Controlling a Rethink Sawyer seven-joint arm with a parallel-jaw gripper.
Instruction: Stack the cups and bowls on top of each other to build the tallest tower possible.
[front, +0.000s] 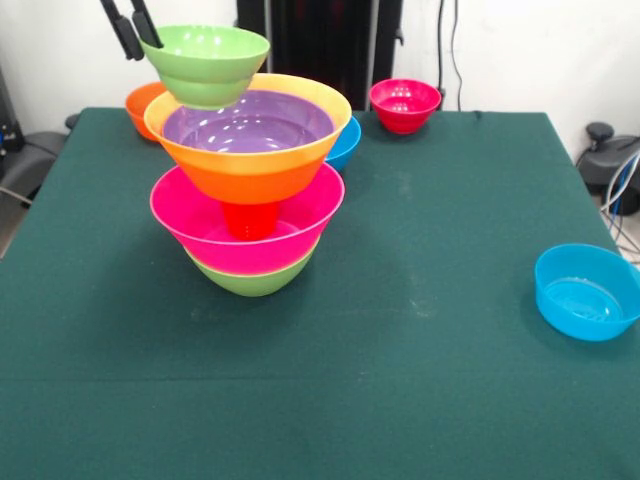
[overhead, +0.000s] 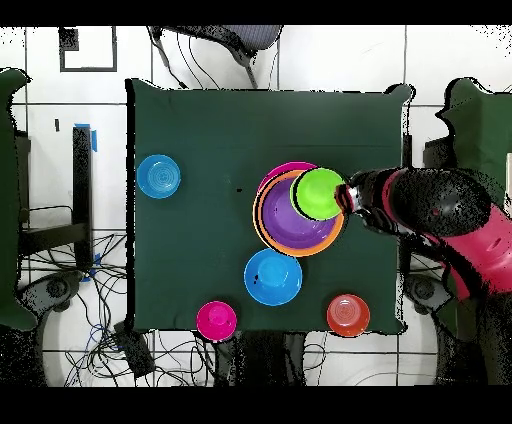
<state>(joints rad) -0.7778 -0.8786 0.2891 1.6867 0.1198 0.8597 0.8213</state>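
Hand: our hand (front: 141, 38) is pinching the rim of the small green bowl (front: 208, 62), one finger inside and one outside, so it is clamped on the bowl.
Where the bowl is: we are holding it up over the tower (front: 250, 190), close above the purple bowl (front: 248, 128). It is sitting off to one side, not over the middle. We cannot tell if it is touching the purple bowl yet.
Tower: we are looking at a green bowl (front: 252, 278) at the bottom on the table (front: 420, 330), then the pink bowl (front: 210, 232), then the red cup (front: 249, 218) standing upside down inside it, then the big orange bowl (front: 250, 172) with the purple bowl inside.
How it will handle: the bowls are looking light, hard and shiny, so we are thinking they will slide easily. The big orange bowl is resting on just the little cup, so we are guessing it will wobble if we push.
Where to hold: we are thinking the thin rim is the best place to pinch.
Still waiting: a blue bowl (front: 586, 291) is sitting well apart near the table edge. A red bowl (front: 404, 105), another blue bowl (front: 345, 143) and a small orange bowl (front: 140, 106) are sitting behind the tower.
Watch out: setting the green bowl down off the middle might be tipping the top over.
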